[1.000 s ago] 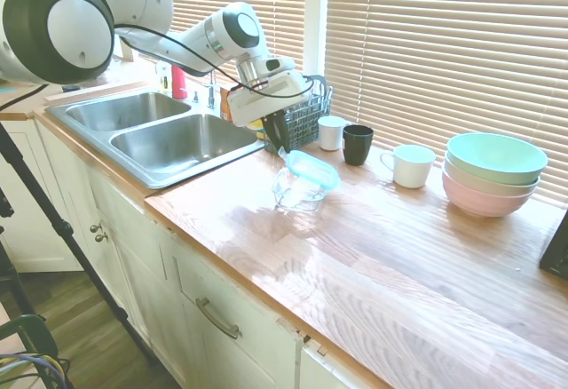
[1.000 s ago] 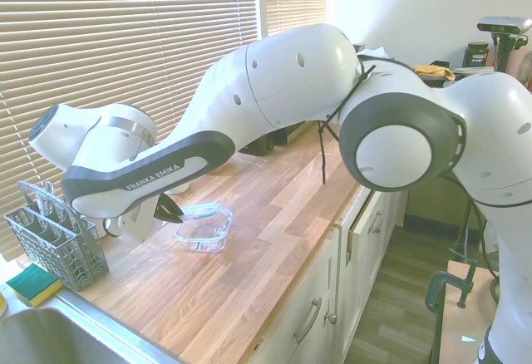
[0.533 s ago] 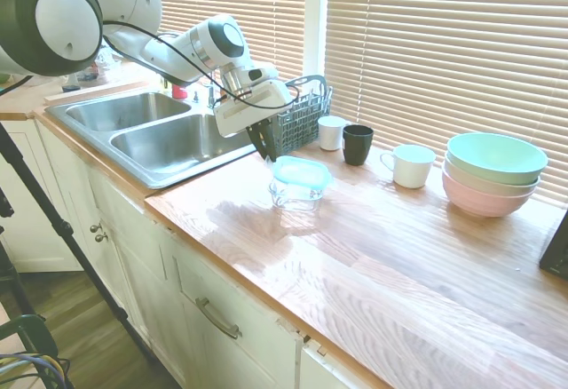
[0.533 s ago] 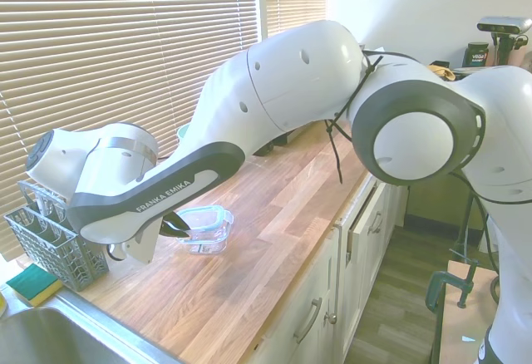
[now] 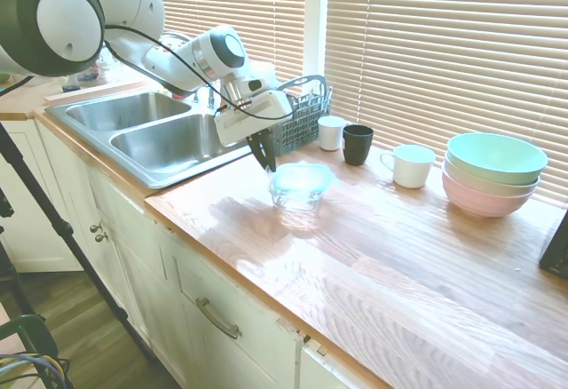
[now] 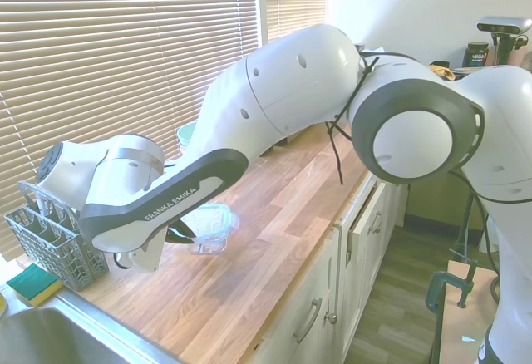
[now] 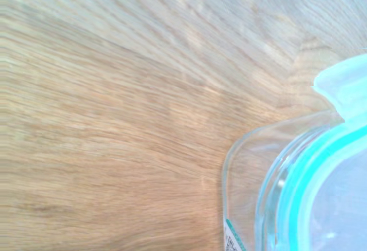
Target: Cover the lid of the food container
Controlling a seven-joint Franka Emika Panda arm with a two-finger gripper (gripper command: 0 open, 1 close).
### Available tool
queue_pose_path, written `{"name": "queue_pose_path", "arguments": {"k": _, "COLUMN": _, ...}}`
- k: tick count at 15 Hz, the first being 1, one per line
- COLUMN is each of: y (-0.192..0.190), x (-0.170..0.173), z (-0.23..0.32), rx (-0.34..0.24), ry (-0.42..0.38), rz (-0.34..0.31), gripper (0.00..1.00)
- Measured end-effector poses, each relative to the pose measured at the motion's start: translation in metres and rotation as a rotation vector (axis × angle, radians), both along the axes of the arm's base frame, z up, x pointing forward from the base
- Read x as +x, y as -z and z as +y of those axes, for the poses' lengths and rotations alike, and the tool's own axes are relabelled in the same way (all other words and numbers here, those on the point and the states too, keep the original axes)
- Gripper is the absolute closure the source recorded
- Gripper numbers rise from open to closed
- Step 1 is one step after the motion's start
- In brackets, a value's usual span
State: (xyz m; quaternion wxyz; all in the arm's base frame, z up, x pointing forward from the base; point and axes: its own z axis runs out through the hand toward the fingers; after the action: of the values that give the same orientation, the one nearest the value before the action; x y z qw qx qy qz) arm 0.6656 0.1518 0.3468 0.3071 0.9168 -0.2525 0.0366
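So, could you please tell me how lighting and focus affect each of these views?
First exterior view: sunlight through the blinds washes out the countertop around the food container. Second exterior view: bright light washes out the lid. Wrist view: soft focus, the wood grain is smeared.

White arm (image 6: 291, 81) (dark joints, black cable)

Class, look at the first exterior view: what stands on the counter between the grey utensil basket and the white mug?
In the first exterior view, two cups stand between the utensil basket and the white mug: a small white cup and, beside it, a black cup.
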Motion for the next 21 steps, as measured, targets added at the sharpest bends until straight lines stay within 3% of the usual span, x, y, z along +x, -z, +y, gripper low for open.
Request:
{"name": "queue_pose_path", "arguments": {"k": 3, "y": 0.0, "x": -0.001, "z": 0.001, "rx": -0.001, "ry": 0.019, "rz": -0.013, "gripper": 1.0}}
{"name": "queue_pose_path", "arguments": {"k": 4, "y": 0.0, "x": -0.001, "z": 0.001, "rx": 0.001, "ry": 0.03, "rz": -0.018, "gripper": 0.0}}
{"name": "queue_pose_path", "arguments": {"k": 16, "y": -0.017, "x": -0.002, "z": 0.005, "rx": 0.071, "ry": 0.07, "rz": -0.054, "gripper": 0.0}}
{"name": "queue_pose_path", "arguments": {"k": 18, "y": -0.031, "x": -0.004, "z": 0.008, "rx": 0.101, "ry": 0.078, "rz": -0.067, "gripper": 0.0}}
{"name": "queue_pose_path", "arguments": {"k": 21, "y": -0.06, "x": -0.016, "z": 0.0, "rx": 0.194, "ry": 0.114, "rz": -0.081, "gripper": 0.0}}
